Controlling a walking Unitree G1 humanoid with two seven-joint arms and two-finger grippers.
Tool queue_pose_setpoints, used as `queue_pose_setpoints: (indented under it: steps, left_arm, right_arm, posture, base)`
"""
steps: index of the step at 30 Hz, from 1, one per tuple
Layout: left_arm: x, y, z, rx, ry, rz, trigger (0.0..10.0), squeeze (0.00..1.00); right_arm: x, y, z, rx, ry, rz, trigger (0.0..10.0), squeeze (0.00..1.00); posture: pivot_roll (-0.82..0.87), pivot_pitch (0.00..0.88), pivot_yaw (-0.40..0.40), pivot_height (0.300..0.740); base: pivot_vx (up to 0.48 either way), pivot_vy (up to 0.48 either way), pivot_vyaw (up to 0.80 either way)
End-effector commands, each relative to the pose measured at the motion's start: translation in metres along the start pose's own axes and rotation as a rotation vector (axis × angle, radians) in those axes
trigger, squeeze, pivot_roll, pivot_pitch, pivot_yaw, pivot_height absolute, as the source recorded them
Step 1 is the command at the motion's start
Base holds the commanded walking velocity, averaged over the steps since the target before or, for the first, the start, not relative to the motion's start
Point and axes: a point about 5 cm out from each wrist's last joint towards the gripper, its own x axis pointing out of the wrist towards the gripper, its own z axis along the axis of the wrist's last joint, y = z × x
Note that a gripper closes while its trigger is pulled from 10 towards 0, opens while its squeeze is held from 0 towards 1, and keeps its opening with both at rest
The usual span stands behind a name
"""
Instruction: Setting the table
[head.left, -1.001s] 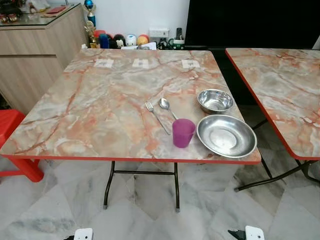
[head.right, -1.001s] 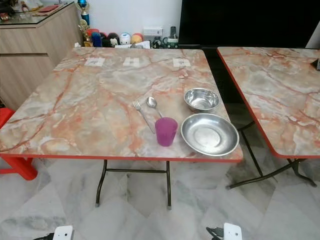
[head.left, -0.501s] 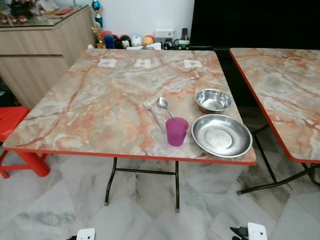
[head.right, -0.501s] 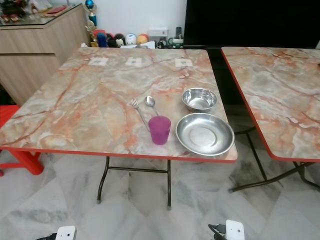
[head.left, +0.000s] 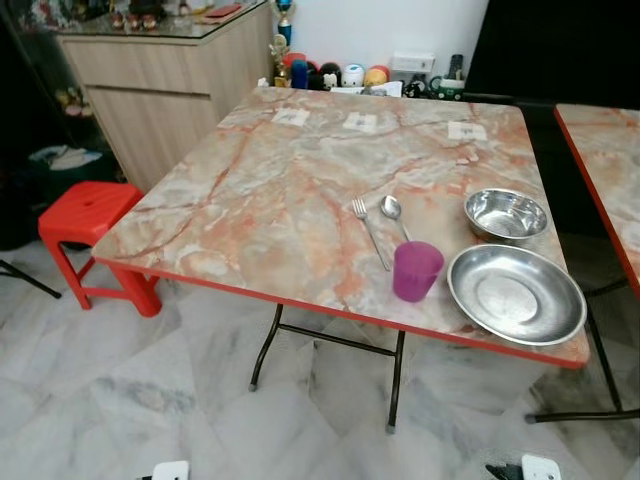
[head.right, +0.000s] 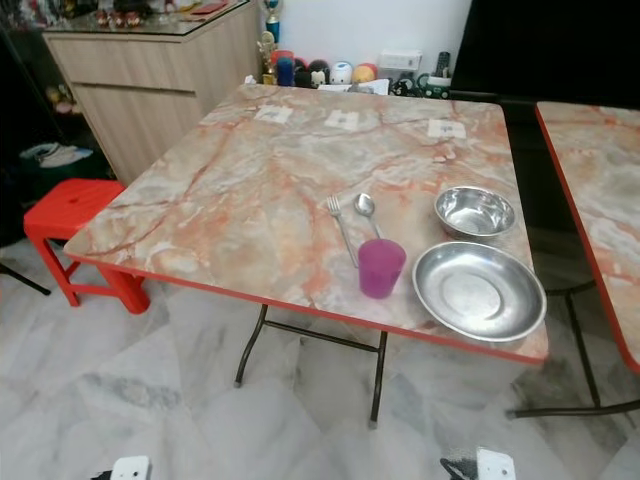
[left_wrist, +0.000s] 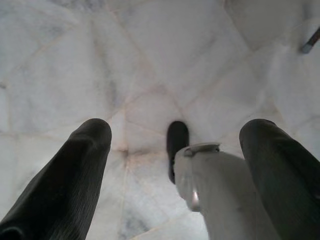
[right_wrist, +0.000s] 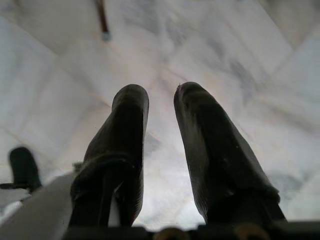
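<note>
Left eye view: marble worktop (head.left: 250, 200), purple cup (head.left: 416, 271) near front edge, fork (head.left: 370, 232) and spoon (head.left: 392, 212) just behind it, big steel plate (head.left: 516, 296) to its right, small steel bowl (head.left: 506, 213) behind plate. Left tool (left_wrist: 175, 150) spread wide, empty, above floor. Right tool (right_wrist: 160, 125) narrowly parted, empty.

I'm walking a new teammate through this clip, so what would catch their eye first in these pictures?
Probably the purple cup at the near edge of the marble-patterned table, standing beside a large steel dish with a smaller steel bowl behind it. A fork and spoon lie just past the cup. Next comes the bright red stool on the floor to the left of the table.
</note>
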Motion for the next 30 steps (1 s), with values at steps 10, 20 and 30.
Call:
queue_pose_setpoints:
  steps: [10, 20, 30]
  left_arm:
    - [-0.003, 0.004, -0.011, 0.002, 0.038, 0.011, 10.0, 0.00]
    - [-0.003, 0.005, -0.011, 0.014, 0.035, 0.006, 10.0, 0.00]
    - [-0.003, 0.005, -0.007, 0.018, 0.017, 0.002, 10.0, 0.00]
  right_arm:
    - [-0.004, -0.022, 0.024, 0.150, -0.188, -0.034, 10.0, 0.56]
    - [-0.026, -0.060, 0.025, 0.217, -0.373, -0.061, 10.0, 1.00]
    - [-0.029, 0.052, 0.069, 0.090, -0.722, 0.039, 10.0, 0.66]
  posture:
    - [0.01, 0.065, -0.040, 0.740]
    - [0.00, 0.037, -0.038, 0.740]
    - [-0.02, 0.000, -0.031, 0.740]
  base:
    - [0.000, 0.000, 0.00]
    - [0.000, 0.000, 0.00]
    - [0.000, 0.000, 0.00]
